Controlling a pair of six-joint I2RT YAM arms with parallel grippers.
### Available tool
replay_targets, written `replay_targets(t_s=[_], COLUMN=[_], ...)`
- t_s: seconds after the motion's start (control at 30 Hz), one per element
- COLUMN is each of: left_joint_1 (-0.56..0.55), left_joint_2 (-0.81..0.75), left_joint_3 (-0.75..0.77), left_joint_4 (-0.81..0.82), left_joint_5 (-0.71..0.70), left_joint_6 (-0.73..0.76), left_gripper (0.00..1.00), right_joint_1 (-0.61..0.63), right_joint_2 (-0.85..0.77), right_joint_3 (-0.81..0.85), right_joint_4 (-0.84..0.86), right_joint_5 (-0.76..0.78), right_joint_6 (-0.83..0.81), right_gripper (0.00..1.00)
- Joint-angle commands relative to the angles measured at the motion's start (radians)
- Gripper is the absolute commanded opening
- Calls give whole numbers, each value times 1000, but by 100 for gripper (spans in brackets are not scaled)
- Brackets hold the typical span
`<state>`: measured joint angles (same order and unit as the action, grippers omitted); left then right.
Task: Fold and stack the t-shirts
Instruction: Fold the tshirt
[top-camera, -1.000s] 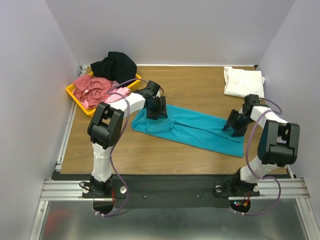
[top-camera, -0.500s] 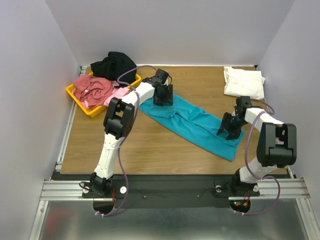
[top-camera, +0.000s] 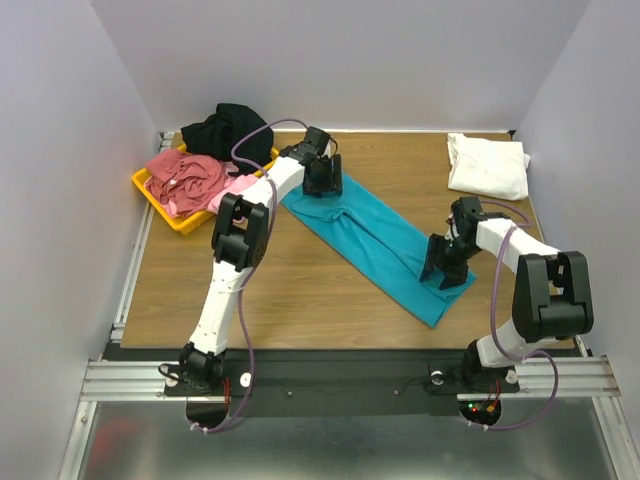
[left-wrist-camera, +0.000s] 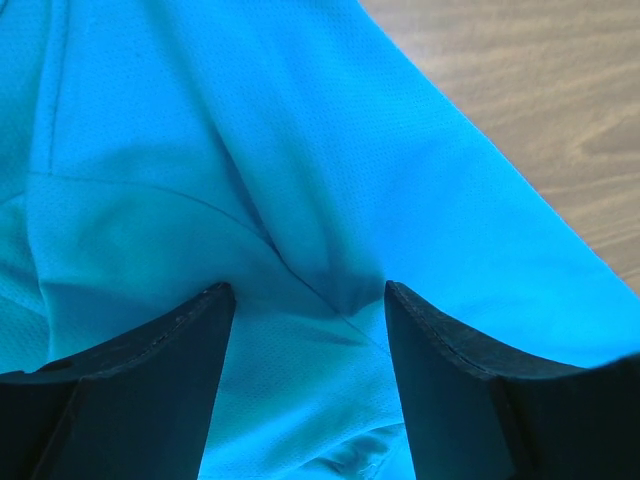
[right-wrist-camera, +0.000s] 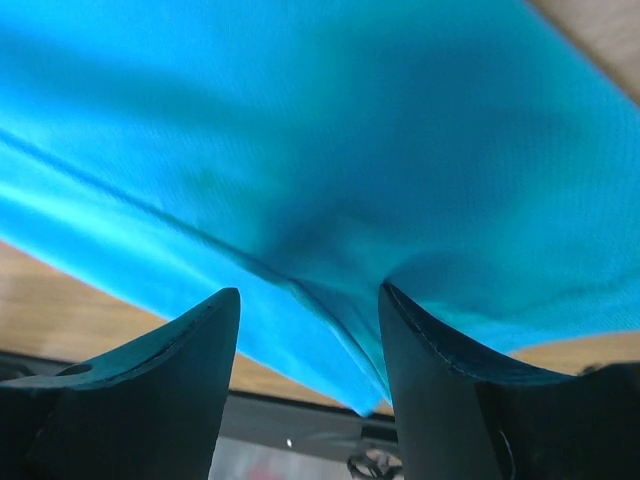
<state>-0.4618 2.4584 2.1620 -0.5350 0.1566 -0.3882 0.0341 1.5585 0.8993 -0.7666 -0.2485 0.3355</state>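
The teal t-shirt lies as a long folded strip, running diagonally from back centre to front right. My left gripper stands on its far end, jaws apart, teal cloth spanning the gap between the fingers. My right gripper is on the near end, jaws also apart with cloth creased between them. Neither pair of jaws is closed on the fabric. A white t-shirt lies folded at the back right. Black, dusty red and pink t-shirts are heaped at the back left.
A yellow tray at the back left holds the red and pink shirts, the black one spilling over its far side. Grey walls enclose the table on three sides. Bare wood shows in front of the teal strip.
The left gripper has moved back, the right gripper left and nearer. The teal shirt went with them, turning from nearly level to a steep diagonal.
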Motion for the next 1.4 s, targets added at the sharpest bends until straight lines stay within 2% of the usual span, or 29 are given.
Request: replay_targets(t_s=[0.0, 0.1, 0.23, 0.43, 0.53, 0.67, 0.83, 1.13, 1.37], left_joint_1=[14, 14, 17, 31, 31, 34, 34, 34, 29], left_joint_2=[47, -1, -111, -214, -286, -309, -263, -92, 20], left_joint_3=[38, 52, -3, -189, -373, -453, -433, -142, 30], left_joint_4=[-22, -16, -16, -66, -2, 41, 46, -16, -7], left_joint_5=[-19, -34, -75, -91, -83, -68, -63, -46, 53], left_joint_6=[43, 46, 42, 5, -17, -31, -18, 17, 11], left_gripper=[75, 77, 80, 80, 81, 82, 83, 83, 83], right_joint_1=[20, 21, 21, 21, 20, 21, 36, 99, 136], right_joint_2=[-70, -119, -104, -40, -25, -2, 2, 5, 14], right_joint_3=[33, 96, 153, 145, 135, 102, 63, 12, -5], right_joint_4=[-92, -125, -132, -109, -86, -65, -53, -59, -79], right_joint_5=[-17, 4, 57, 75, 77, 52, 9, -18, -57], right_joint_6=[-33, -52, -70, -89, -89, -79, -61, -49, -49], right_gripper=[64, 64, 66, 65, 65, 65, 65, 65, 65])
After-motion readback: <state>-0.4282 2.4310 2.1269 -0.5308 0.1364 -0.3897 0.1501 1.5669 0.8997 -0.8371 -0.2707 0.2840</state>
